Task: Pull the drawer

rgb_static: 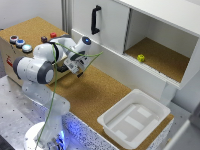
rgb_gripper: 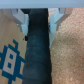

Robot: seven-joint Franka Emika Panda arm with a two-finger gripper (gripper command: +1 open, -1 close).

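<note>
The drawer [rgb_static: 116,63] is in the box with coloured buttons, at the exterior view's left. My gripper [rgb_static: 80,73] hangs over the cork surface at the exterior view's left, at the drawer, gripping its black handle. In the wrist view my gripper [rgb_gripper: 37,17] is closed on an object. Its two pale fingertips [rgb_gripper: 20,18] stand apart, with a dark object held between them. The drawer's handle is in the wrist view.
An upright white door with a black handle [rgb_static: 95,20] stands to the right of the drawer. Beside it, an open compartment holds a small yellow-green object [rgb_static: 141,58]. A white plastic tray [rgb_static: 134,118] sits on the cork top [rgb_static: 92,95]. A cardboard box with coloured buttons [rgb_static: 20,44] stands behind the arm.
</note>
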